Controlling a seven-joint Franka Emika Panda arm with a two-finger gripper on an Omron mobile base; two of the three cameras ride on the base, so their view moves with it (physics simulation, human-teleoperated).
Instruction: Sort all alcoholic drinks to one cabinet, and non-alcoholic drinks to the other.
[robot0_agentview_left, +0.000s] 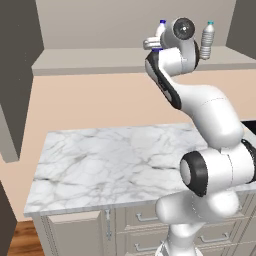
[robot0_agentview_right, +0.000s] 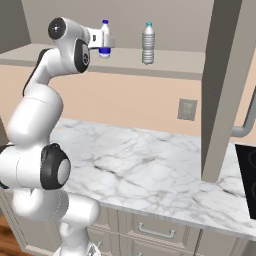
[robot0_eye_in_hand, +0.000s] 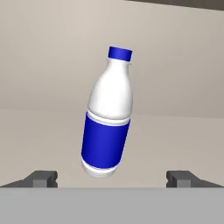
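The white bottle stands straight ahead of the end effector, between its spread, empty fingers, long axis upright; the clear bottle lies well aside.

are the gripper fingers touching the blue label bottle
Apart. The hand view shows both fingertips spread wide, with clear gaps either side of the white blue-labelled bottle.

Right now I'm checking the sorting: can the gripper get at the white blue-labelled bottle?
Probably yes: the gripper is open, its fingertips either side of the white bottle with nothing between them.
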